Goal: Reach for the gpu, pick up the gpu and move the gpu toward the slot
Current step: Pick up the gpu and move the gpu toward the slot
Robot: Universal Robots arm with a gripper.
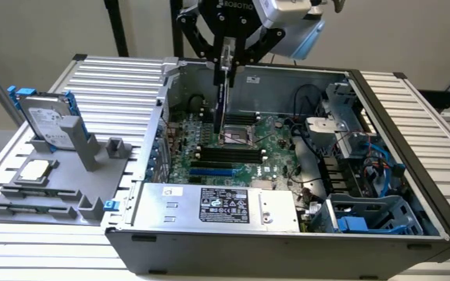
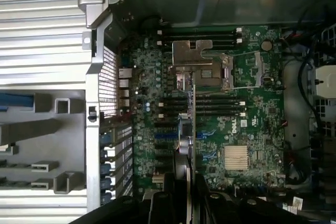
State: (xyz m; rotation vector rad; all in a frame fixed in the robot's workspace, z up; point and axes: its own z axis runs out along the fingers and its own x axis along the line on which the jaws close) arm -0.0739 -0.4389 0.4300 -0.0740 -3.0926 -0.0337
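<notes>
The tool (image 1: 227, 58) is clenched on the top edge of the gpu (image 1: 223, 96), which hangs edge-on, thin and dark, over the middle of the open computer case (image 1: 412, 193), its lower end above the green motherboard (image 1: 245, 149) and not yet seated in anything. In the wrist view the card (image 2: 192, 114) runs as a narrow line down the board, passing just beside the open processor socket (image 2: 202, 69) and between the rows of memory slots (image 2: 210, 109). Judging from that, the main risk is a misaligned descent: the card looks to be near the socket and the black slots rather than clearly over the blue slot (image 1: 213, 173) closer to the power supply (image 1: 217, 205), so its lower edge could strike the socket frame or nearby parts and scrape them. The grip sits on a thin edge only, so any contact could twist the card between the fingers or make it slip. Loose cables (image 1: 307, 96) at the exterior view's right could also catch the arm if it swings that way. The hard drive (image 1: 45, 123) stands well apart on the grey holder on the counter (image 1: 123, 76).
</notes>
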